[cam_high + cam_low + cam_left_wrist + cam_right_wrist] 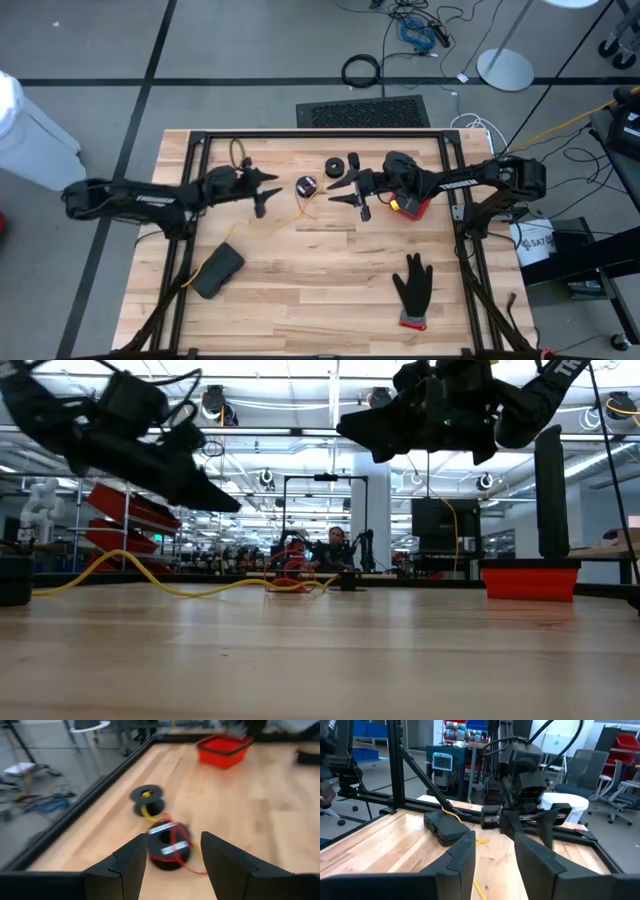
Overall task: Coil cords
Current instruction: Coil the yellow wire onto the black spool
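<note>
Red cord point(175, 840) is wound round a small black spool point(167, 851) on the pale wooden table point(320, 290), near the middle toward the far edge. One red strand trails loose off the spool onto the wood, so this coil looks mostly done but not finished.

A second black spool point(146, 800) stands just beyond it with a little yellow cord point(145, 810) on it. Most of the yellow cord point(290, 215) runs slack across the table, from near the spools toward the flat black box point(218, 270) at the left front. Judged: this cord is barely started, and it is the bulk of the work left.

Left gripper point(172, 865): fingers apart, nothing between them, raised off the table and aimed at the red-wound spool. Right gripper point(495, 855): fingers apart, nothing held, hanging above the wood just right of the spools and facing the left arm.

Materials and shapes:
- Table: light butcher-block planks, matte, visible grain, black metal frame round the edge.
- Spools: black, round, flanged, hard plastic by the look; the nearer one carries a pale label strip.
- Cords: thin and string-like, limp, lying in loose curves.
- Red bin point(224, 750): shallow, rectangular, smooth plastic, to the right of the spools.
- Black glove point(412, 288) with a red cuff, limp, flat on the table at right front.
</note>
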Robot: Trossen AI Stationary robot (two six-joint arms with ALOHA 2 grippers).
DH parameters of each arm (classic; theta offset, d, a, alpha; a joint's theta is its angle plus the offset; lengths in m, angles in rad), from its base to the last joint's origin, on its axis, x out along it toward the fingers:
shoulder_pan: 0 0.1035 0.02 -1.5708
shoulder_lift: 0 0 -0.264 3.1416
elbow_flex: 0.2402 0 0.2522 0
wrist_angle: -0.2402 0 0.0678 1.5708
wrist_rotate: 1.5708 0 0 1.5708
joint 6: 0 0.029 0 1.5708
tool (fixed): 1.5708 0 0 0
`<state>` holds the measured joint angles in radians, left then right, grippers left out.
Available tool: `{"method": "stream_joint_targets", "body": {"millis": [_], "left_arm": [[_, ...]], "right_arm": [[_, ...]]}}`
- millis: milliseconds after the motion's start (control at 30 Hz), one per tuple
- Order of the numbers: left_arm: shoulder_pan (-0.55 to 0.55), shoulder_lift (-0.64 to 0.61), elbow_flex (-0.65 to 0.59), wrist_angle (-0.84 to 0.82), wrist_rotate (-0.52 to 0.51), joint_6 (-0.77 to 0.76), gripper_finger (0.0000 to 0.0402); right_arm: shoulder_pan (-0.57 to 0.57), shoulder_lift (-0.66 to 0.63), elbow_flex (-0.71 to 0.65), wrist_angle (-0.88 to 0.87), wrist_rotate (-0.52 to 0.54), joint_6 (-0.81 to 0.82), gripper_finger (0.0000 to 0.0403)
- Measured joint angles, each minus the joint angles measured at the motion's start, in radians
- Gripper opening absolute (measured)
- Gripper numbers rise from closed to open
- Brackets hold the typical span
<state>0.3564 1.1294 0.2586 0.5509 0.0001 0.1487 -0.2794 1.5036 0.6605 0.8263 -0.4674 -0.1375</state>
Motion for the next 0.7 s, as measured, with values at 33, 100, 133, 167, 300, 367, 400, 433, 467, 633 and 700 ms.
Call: {"method": "stream_joint_targets", "body": {"millis": [33,100,133,167,300,367,400,433,467,633,700], "left_arm": [[0.001,0.039,0.022,-0.006,-0.024,0.023,0.0193],[0.001,0.113,0.067,-0.014,-0.064,0.053,0.0193],[0.002,0.152,0.09,-0.015,-0.07,0.068,0.0193],[0.002,0.191,0.116,-0.015,-0.071,0.076,0.0193],[0.002,0.334,0.213,-0.013,-0.071,0.097,0.0193],[0.002,0.399,0.264,-0.011,-0.075,0.101,0.0193],[0.002,0.429,0.289,-0.009,-0.087,0.101,0.0193],[0.002,0.457,0.313,-0.011,-0.103,0.101,0.0193],[0.002,0.486,0.339,-0.012,-0.116,0.101,0.0193],[0.003,0.608,0.463,-0.011,-0.119,0.11,0.0193],[0.003,0.654,0.516,-0.015,-0.115,0.136,0.0193]], "right_arm": [[0.0,0.0,0.0,-0.008,0.0,0.0,0.0125],[0.0,0.0,0.0,-0.028,0.0,0.0,0.0125],[0.0,0.0,0.0,-0.039,0.0,0.002,0.0125],[0.0,0.0,0.0,-0.049,0.0,0.002,0.0125],[0.0,0.0,0.0,-0.089,0.016,0.006,0.0125],[0.0,0.0,0.0,-0.106,0.028,0.008,0.0125],[0.0,0.0,0.0,-0.115,0.028,0.008,0.0125],[0.0,0.0,0.0,-0.119,0.028,0.008,0.0125],[0.0,0.0,0.0,-0.123,0.029,0.011,0.0125],[0.0,0.0,0.0,-0.142,0.029,0.022,0.0125],[0.0,0.0,0.0,-0.148,0.029,0.022,0.0125]]}}
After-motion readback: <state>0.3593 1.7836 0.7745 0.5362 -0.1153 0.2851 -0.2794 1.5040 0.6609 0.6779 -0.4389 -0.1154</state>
